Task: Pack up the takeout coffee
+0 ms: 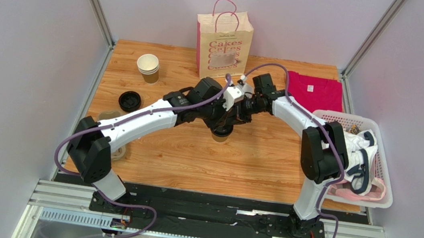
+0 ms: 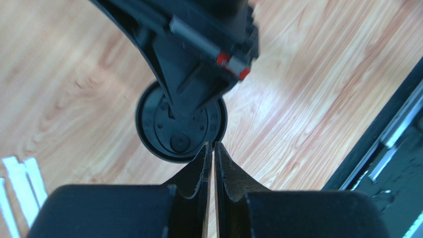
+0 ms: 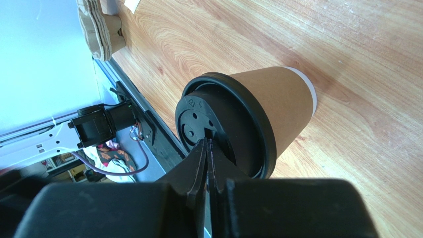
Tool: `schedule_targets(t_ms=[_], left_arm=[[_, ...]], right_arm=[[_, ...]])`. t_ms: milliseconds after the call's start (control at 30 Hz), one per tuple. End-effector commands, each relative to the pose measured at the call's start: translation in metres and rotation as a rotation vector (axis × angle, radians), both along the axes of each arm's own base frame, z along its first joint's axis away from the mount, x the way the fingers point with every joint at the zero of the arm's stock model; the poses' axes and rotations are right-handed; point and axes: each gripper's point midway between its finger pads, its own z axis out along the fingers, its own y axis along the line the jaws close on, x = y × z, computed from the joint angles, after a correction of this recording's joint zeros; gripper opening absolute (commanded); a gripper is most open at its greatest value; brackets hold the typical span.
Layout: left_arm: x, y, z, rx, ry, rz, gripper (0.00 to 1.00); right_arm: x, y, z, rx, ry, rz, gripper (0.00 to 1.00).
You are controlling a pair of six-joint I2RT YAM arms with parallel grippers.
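Observation:
The takeout coffee [image 3: 278, 106], a brown paper cup with a black lid [image 2: 166, 141], stands upright mid-table [image 1: 221, 135]. My right gripper [image 3: 207, 142] is shut, and its tips rest on the top of the lid; in the left wrist view it comes down onto the lid from above. My left gripper [image 2: 213, 146] is also shut, with only a thin slit between its fingers and nothing in it. Its tips are in the air a little above the lid. In the top view both arms cover most of the cup.
A cream paper bag with pink handles [image 1: 223, 38] stands at the back. Stacked paper cups [image 1: 148, 66] and a spare black lid [image 1: 130, 100] lie at the left, a grey pulp carrier [image 3: 102, 29] under my left arm. A pink shirt [image 1: 315, 90] and a white basket [image 1: 378, 124] sit at the right.

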Motion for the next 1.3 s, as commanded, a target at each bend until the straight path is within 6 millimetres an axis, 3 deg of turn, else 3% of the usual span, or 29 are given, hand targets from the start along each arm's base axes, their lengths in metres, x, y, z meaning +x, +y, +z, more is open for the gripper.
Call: schedule_targets(t_ms=[0, 33, 133, 200, 300, 400, 433, 533, 633, 700, 800, 900, 1000, 1133, 1267], left_arm=[[0.0, 0.007, -0.05, 0.084, 0.025, -0.022, 0.12], [-0.002, 0.01, -0.073, 0.122, 0.059, -0.022, 0.12], [-0.004, 0.021, -0.109, 0.21, 0.106, -0.015, 0.11], [-0.007, 0.027, -0.112, 0.21, 0.131, -0.01, 0.11], [-0.014, 0.025, -0.088, 0.147, 0.108, -0.035, 0.11], [-0.015, 0.022, -0.048, 0.068, 0.065, -0.041, 0.12], [-0.014, 0.018, -0.026, 0.021, 0.033, -0.046, 0.13], [-0.007, 0.016, 0.009, -0.038, -0.02, -0.029, 0.14], [0.001, 0.013, 0.032, -0.091, -0.057, -0.015, 0.14], [0.003, 0.011, 0.034, -0.102, -0.067, -0.019, 0.14], [0.006, 0.007, 0.023, -0.097, -0.059, -0.022, 0.14], [0.009, 0.004, -0.002, -0.075, -0.04, -0.022, 0.14], [0.014, 0.012, -0.048, 0.011, -0.019, -0.014, 0.14], [0.015, 0.025, -0.08, 0.068, 0.009, -0.004, 0.14], [0.012, 0.03, -0.074, 0.054, 0.037, 0.01, 0.14]], right_arm=[[-0.001, -0.004, -0.019, -0.051, 0.018, -0.01, 0.06], [-0.001, -0.004, -0.021, -0.051, 0.023, -0.009, 0.06], [-0.002, -0.003, -0.024, -0.052, 0.034, -0.008, 0.06], [-0.002, -0.003, -0.024, -0.052, 0.034, -0.006, 0.06], [-0.003, -0.004, -0.024, -0.051, 0.033, -0.004, 0.06], [-0.003, -0.003, -0.02, -0.042, 0.03, -0.003, 0.06], [-0.003, -0.002, -0.019, -0.04, 0.026, -0.001, 0.06], [-0.003, -0.003, -0.017, -0.038, 0.02, -0.002, 0.06], [-0.003, -0.002, -0.015, -0.035, 0.016, -0.002, 0.06], [-0.003, -0.002, -0.015, -0.035, 0.018, -0.001, 0.06], [-0.003, -0.002, -0.015, -0.031, 0.021, 0.001, 0.06], [-0.003, -0.002, -0.015, -0.032, 0.022, -0.001, 0.06], [-0.003, -0.002, -0.017, -0.032, 0.026, 0.001, 0.06], [-0.004, -0.004, -0.022, -0.036, 0.04, 0.001, 0.06], [-0.005, -0.002, -0.02, -0.031, 0.037, 0.007, 0.06]])
